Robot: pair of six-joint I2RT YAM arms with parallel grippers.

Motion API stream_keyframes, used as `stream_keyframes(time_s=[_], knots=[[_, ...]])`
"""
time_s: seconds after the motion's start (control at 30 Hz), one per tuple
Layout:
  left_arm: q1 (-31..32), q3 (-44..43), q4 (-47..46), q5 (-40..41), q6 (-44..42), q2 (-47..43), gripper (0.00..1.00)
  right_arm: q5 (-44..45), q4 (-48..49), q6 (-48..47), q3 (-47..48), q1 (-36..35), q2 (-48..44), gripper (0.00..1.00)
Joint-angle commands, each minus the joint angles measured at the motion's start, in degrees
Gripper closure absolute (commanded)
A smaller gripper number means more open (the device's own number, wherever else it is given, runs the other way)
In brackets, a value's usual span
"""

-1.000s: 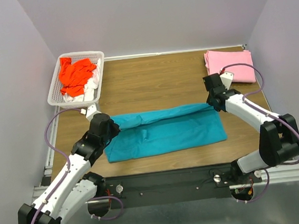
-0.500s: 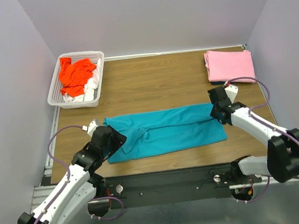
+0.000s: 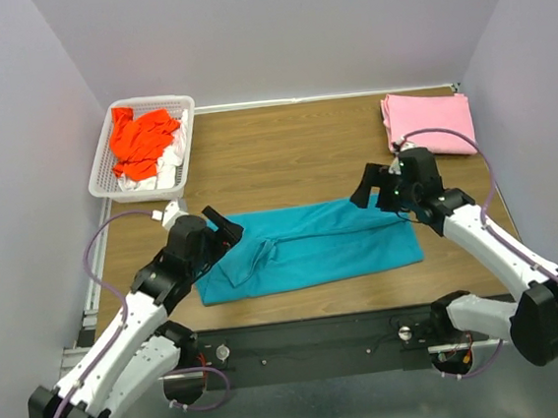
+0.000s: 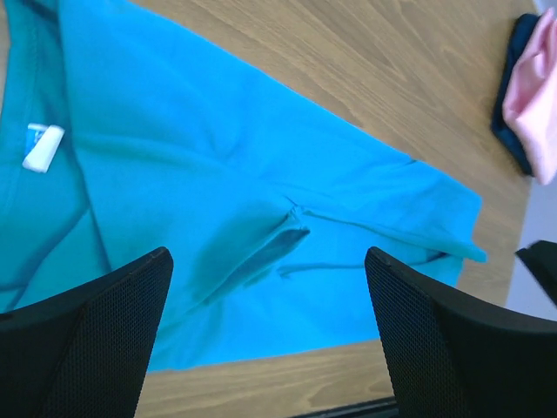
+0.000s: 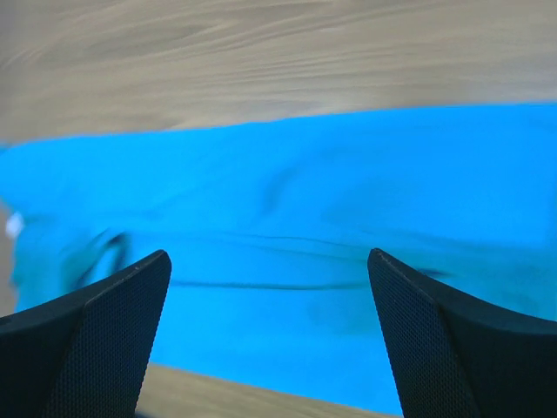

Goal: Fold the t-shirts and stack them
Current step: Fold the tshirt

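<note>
A teal t-shirt (image 3: 312, 245) lies flat on the wooden table (image 3: 283, 149), folded into a long band; the left wrist view shows its white neck label (image 4: 42, 148). My left gripper (image 3: 225, 223) hovers open over the band's left end, nothing between its fingers (image 4: 87, 340). Above the band's right end my right gripper (image 3: 365, 190) is also open and empty, with teal cloth (image 5: 305, 200) below it. A folded pink t-shirt (image 3: 429, 120) rests at the far right corner. An orange-red t-shirt (image 3: 141, 135) and a white t-shirt (image 3: 162, 173) lie crumpled in the basket.
The white lattice basket (image 3: 150, 101) stands at the table's far left corner. Bare wood stretches between the basket and the pink t-shirt. Grey walls close in on three sides. A black rail runs along the near edge by the arm bases.
Both grippers have let go of the teal t-shirt and opened wide. The far edge they held now lies folded over the shirt, and both grippers have lifted off it.
</note>
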State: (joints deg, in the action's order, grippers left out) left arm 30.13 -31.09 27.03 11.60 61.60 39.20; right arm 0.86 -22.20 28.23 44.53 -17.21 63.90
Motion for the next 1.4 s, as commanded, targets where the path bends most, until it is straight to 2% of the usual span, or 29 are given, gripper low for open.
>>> stream_keyframes(time_s=[0.0, 0.1, 0.13, 0.23, 0.33, 0.5, 0.67, 0.8, 0.93, 1.13, 1.23, 1.27, 1.37], knots=[[-0.1, -3.2, -6.9, 1.5, -6.2, 9.3, 0.02, -28.2, 11.8, -4.7, 3.2, -5.0, 5.3, 0.0], [-2.4, -4.3, -10.1, 0.5, -9.3, 16.7, 0.02, -33.5, 16.7, -7.7, 7.4, -13.5, 13.2, 0.0], [-3.4, -4.2, -11.8, -2.7, -10.5, 18.4, 0.02, -35.4, 20.1, -8.4, 8.4, -15.4, 18.1, 0.0], [-9.8, -3.0, -17.9, -8.9, -14.4, 24.2, 0.02, -42.3, 23.7, -11.8, 13.7, -20.2, 25.4, 0.0], [-14.0, -1.7, -23.1, -11.3, -16.9, 28.8, 0.02, -43.0, 24.2, -17.8, 18.5, -22.8, 33.1, 0.0], [-15.6, -2.0, -26.8, -14.7, -18.0, 36.1, 0.02, -46.3, 24.5, -23.3, 25.9, -25.5, 45.1, 0.0], [-16.9, -1.7, -28.8, -15.7, -18.5, 40.2, 0.02, -48.1, 24.3, -26.0, 28.2, -28.8, 49.5, 0.0], [-17.5, -1.4, -28.7, -15.4, -18.9, 41.3, 0.02, -49.1, 24.1, -26.2, 25.6, -30.3, 49.0, 0.0], [-18.0, -1.4, -28.3, -14.5, -19.2, 41.7, 0.02, -48.4, 24.1, -25.9, 18.8, -32.8, 44.8, 0.0], [-18.7, -2.3, -27.1, -14.1, -20.1, 41.3, 0.02, -40.4, 24.0, -22.7, 6.7, -35.0, 31.5, 0.0], [-18.6, -3.4, -24.8, -13.8, -20.7, 39.3, 0.02, -28.1, 24.0, -16.7, 4.7, -35.0, 23.3, 0.0], [-18.6, -3.8, -23.9, -13.4, -20.8, 38.6, 0.02, -20.2, 23.4, -13.1, 4.6, -34.8, 21.6, 0.0], [-18.5, -4.9, -21.6, -12.9, -20.7, 34.4, 0.02, -9.8, 17.8, -7.7, 5.6, -32.1, 15.9, 0.0]])
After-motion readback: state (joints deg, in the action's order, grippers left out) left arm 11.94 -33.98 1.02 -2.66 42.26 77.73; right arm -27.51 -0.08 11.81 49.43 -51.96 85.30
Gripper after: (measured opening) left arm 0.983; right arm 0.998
